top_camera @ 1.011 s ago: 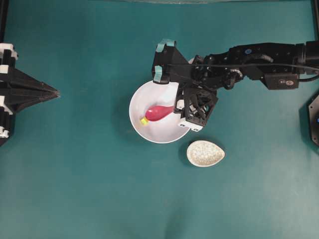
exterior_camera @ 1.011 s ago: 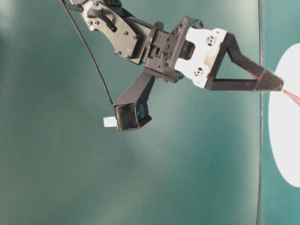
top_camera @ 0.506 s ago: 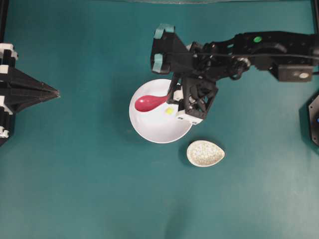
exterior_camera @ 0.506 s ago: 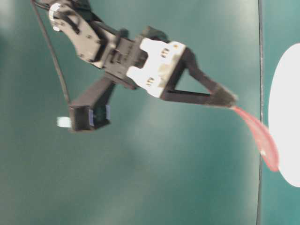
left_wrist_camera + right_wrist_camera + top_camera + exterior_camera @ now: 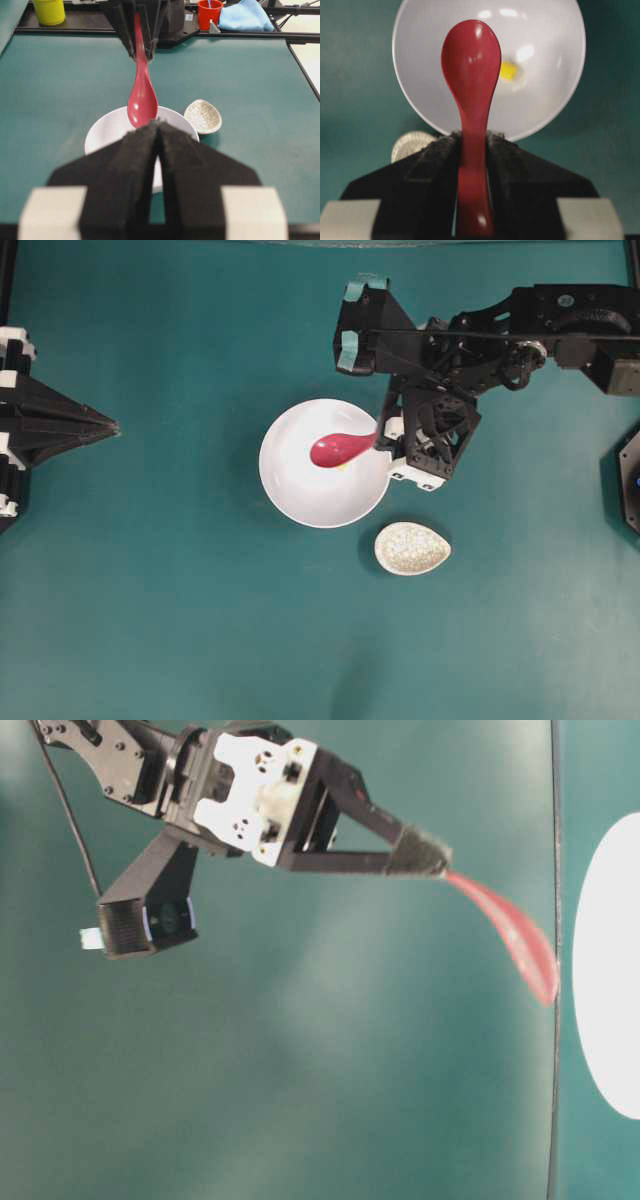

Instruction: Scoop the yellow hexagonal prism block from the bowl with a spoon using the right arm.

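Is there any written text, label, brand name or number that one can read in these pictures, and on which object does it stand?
No readable text in any view.
Glossy pink-red spoon: unmarked.
Large round white bowl: plain.
Small speckled off-white dish: only a speckle pattern.
Right tool, shut on the spoon: no label shown.

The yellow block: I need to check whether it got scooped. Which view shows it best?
The right wrist view: the yellow block lies plainly in the bowl, beside the spoon. Overhead shows only a sliver under the scoop; the table-level and left wrist views don't show it.
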Available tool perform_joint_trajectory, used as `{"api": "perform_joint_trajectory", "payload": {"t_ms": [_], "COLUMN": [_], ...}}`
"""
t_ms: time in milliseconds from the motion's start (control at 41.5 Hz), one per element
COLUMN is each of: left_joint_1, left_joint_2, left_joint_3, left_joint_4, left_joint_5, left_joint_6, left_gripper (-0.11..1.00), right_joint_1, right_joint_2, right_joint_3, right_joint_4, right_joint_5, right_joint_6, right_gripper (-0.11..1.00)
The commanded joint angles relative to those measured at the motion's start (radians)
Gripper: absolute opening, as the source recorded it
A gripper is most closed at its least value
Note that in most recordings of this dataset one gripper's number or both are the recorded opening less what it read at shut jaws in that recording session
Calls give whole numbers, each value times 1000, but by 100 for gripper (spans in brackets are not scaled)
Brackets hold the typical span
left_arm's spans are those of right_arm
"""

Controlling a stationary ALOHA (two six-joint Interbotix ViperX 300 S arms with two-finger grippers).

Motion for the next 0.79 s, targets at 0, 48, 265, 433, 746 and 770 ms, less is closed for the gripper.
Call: {"api": "perform_joint_trajectory", "payload": {"t_ms": [0,48,265,433,746,770], "left_joint_1": [2,2,2,2,2,2], "left_joint_2": [5,5,6,5,6,5], "left_joint_3": [-29,-29,-28,-28,-29,-28], "left_joint_4": [3,3,3,2,3,3], "left_joint_5": [-3,-3,-3,-3,0,0], "left_joint_6": [-2,-2,0,0,2,2], "left_gripper": [2,2,2,2,2,2], "right_joint_1": [-2,-2,-2,-2,-2,-2], "right_joint_2": [-28,-25,6,51,135,140], "right_joint_3": [-29,-34,-72,-106,-135,-137], "right_joint_4": [-17,-28,-49,-49,-49,-51], "right_joint_5": [40,66,183,238,270,268], "right_joint_6": [35,60,137,141,140,138], "right_gripper": [24,24,24,24,24,24]}}
